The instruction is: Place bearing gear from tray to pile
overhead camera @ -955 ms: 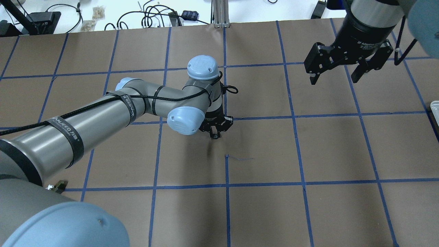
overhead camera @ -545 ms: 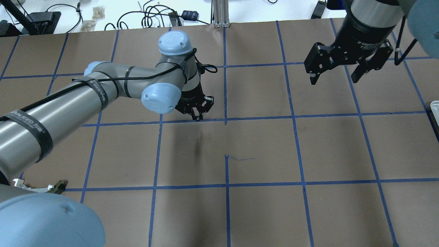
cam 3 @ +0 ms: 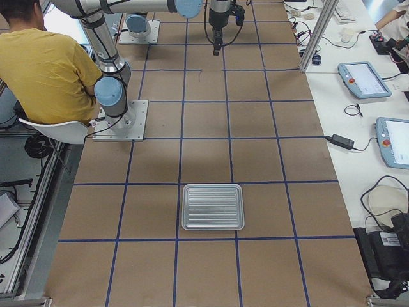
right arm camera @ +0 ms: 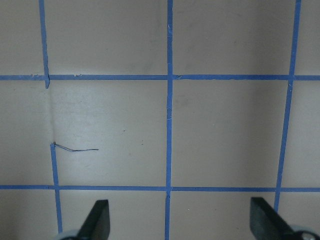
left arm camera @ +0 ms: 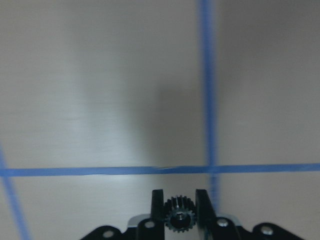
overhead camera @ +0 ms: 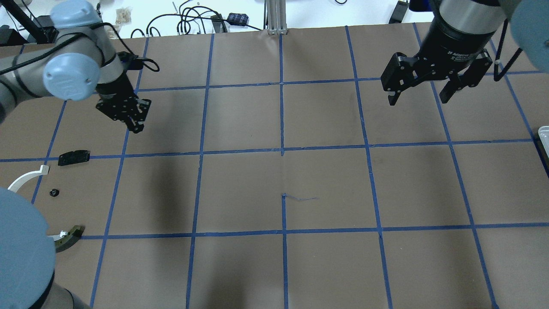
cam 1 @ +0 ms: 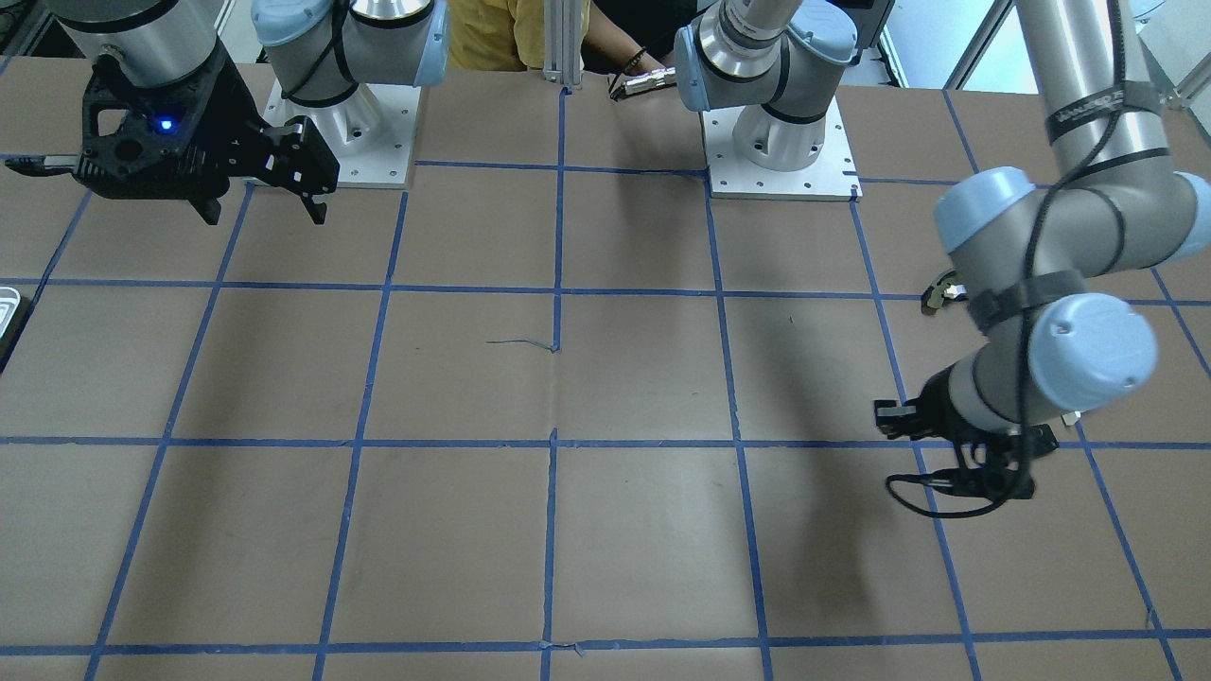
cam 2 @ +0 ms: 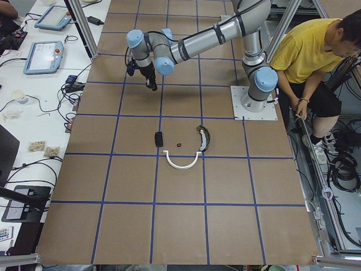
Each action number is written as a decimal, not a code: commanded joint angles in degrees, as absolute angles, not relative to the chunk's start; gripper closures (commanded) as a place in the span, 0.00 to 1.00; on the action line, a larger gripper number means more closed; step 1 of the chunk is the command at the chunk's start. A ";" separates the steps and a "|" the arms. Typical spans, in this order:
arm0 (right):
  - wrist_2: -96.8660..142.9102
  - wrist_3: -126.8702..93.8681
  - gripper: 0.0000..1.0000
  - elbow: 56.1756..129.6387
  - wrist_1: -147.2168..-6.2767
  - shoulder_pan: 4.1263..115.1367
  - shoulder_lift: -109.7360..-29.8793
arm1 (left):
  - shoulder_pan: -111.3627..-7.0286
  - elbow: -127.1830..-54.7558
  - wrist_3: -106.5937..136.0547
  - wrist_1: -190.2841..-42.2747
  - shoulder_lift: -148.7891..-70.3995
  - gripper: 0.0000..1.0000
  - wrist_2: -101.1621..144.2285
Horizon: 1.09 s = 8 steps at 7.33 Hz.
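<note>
My left gripper (overhead camera: 135, 124) is shut on a small dark toothed bearing gear (left arm camera: 179, 217), held between its fingertips (left arm camera: 201, 200) above the brown table. It hovers behind and to the right of the pile. The pile holds a flat black plate (overhead camera: 73, 157), a white arc strip (overhead camera: 25, 178), a small black part (overhead camera: 53, 192) and a dark olive-tipped curved piece (overhead camera: 68, 238). My right gripper (overhead camera: 418, 96) is open and empty, high over the far right. The ridged tray (cam 3: 213, 206) shows as a sliver at the right edge of the overhead view (overhead camera: 544, 136).
Blue tape lines grid the brown table (overhead camera: 283, 180). Cables and small boxes (overhead camera: 201, 21) lie beyond the far edge. A person in a yellow shirt (cam 2: 307, 51) sits behind the robot bases. The pile also shows in the exterior left view (cam 2: 181, 164).
My left arm has swung from the table's middle to the far left with the gear held, uncovering the pile. The right arm has not moved.
</note>
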State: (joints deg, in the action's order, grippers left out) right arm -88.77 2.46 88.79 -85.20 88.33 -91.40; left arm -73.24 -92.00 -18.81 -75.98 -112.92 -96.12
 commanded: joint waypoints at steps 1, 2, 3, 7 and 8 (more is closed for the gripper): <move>-88.77 2.46 0.00 88.77 -85.25 88.33 -91.41 | -60.69 -95.08 -24.61 -74.98 -114.07 1.00 -97.38; -88.77 2.55 0.00 88.86 -85.25 88.33 -91.41 | -58.03 -96.58 -25.39 -71.93 -114.08 1.00 -98.43; -88.77 2.55 0.00 88.77 -85.25 88.24 -91.41 | -56.53 -97.72 -28.97 -71.63 -113.82 1.00 -100.70; -88.68 2.55 0.00 88.86 -85.25 88.33 -91.41 | -51.77 -101.86 -29.71 -71.19 -114.43 1.00 -101.60; -88.68 2.46 0.00 88.86 -85.25 88.33 -91.41 | -51.77 -101.60 -29.71 -70.84 -114.87 1.00 -101.51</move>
State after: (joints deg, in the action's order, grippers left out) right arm -88.71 2.52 88.86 -85.22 88.29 -91.41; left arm -52.00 -101.44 -29.70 -71.12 -114.47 -101.55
